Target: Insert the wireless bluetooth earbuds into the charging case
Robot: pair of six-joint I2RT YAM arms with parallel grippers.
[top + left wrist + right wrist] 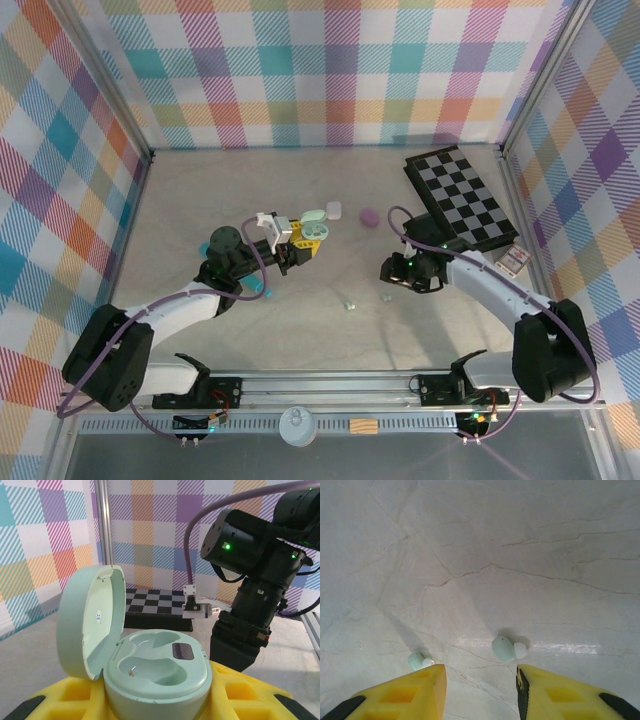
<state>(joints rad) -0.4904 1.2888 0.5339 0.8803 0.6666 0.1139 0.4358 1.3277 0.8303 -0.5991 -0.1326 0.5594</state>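
Open charging case (156, 672), loose earbuds (506, 648)
My left fingers (245, 692) clamp the mint case. My right fingers (415, 692) hang spread and empty over two buds low in frame on the tabletop (520, 540). They look tiny, light and slick, so I'd pinch across the body. My fingertips are cut off, and I can't identify a speck in one well.

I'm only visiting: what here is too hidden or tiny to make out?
Top view: the earbuds are too small to tell colour or shape.
Left wrist view: the charging case hides the left tool's grip on it; the bottom edge cuts off its base.
Left wrist view: the sticker inside its lid is too small to read.
Right wrist view: the bottom edge cuts off most of the right tool.
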